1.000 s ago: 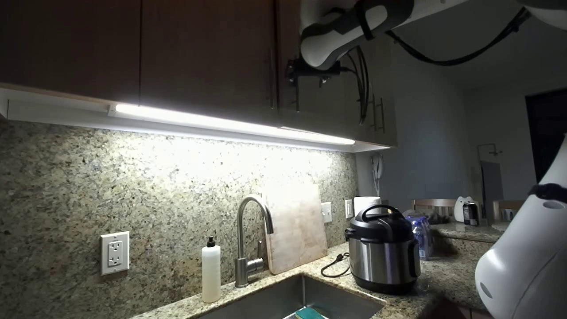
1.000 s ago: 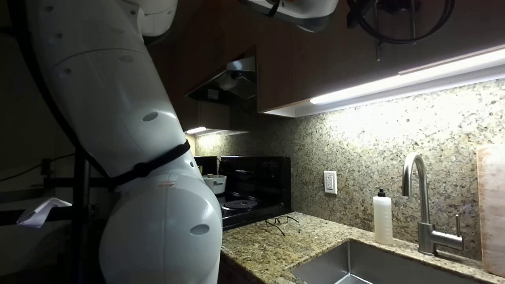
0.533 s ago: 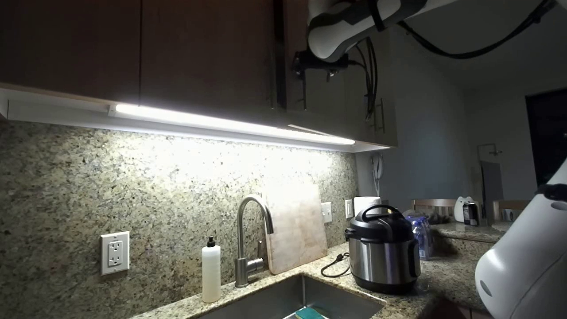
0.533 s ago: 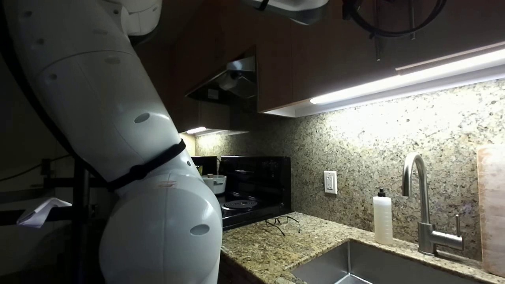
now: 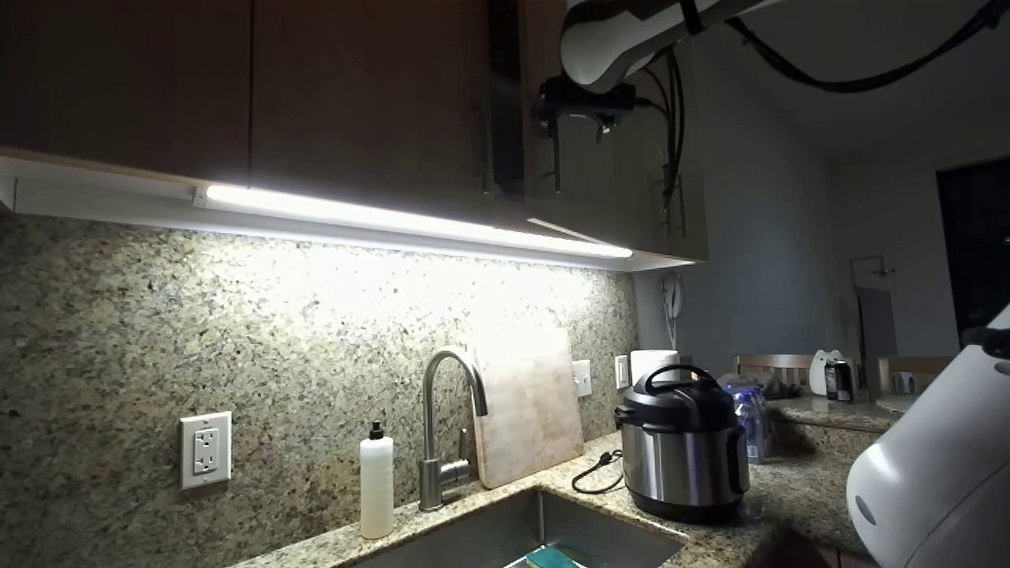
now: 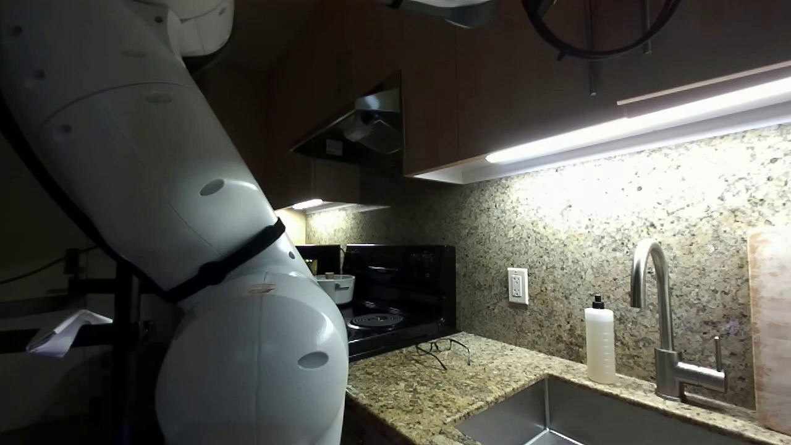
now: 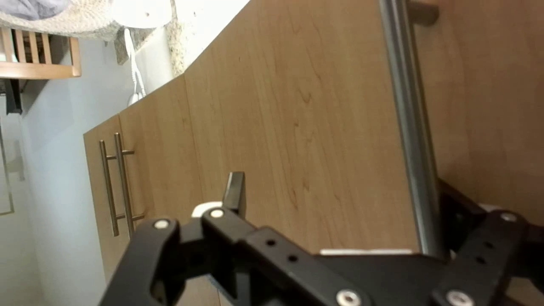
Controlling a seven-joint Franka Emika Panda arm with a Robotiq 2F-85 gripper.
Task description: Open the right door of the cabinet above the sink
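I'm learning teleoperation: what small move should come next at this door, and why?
Probably ease the end effector outward, swinging the right door wider: a dark gap shows it only ajar, and in the wrist view the handle runs between the parted fingers.

Desk (image 6: 497,368): speckled stone look, steel sink (image 6: 618,411) cut into it. Black-topped pale bottle (image 5: 376,489), upright by the sink's back edge. Steel faucet (image 5: 429,473) just beside it. Next, cutting board (image 5: 529,422) standing on edge, leaning back. Then cooker (image 5: 683,465), upright, black cord (image 5: 606,458) looped on the desk just beside its base. Blue-and-clear pack (image 5: 753,430) past the cooker, partly hidden by it. Eyeglasses (image 6: 442,350), temples unfolded, lying well apart from the bottle.
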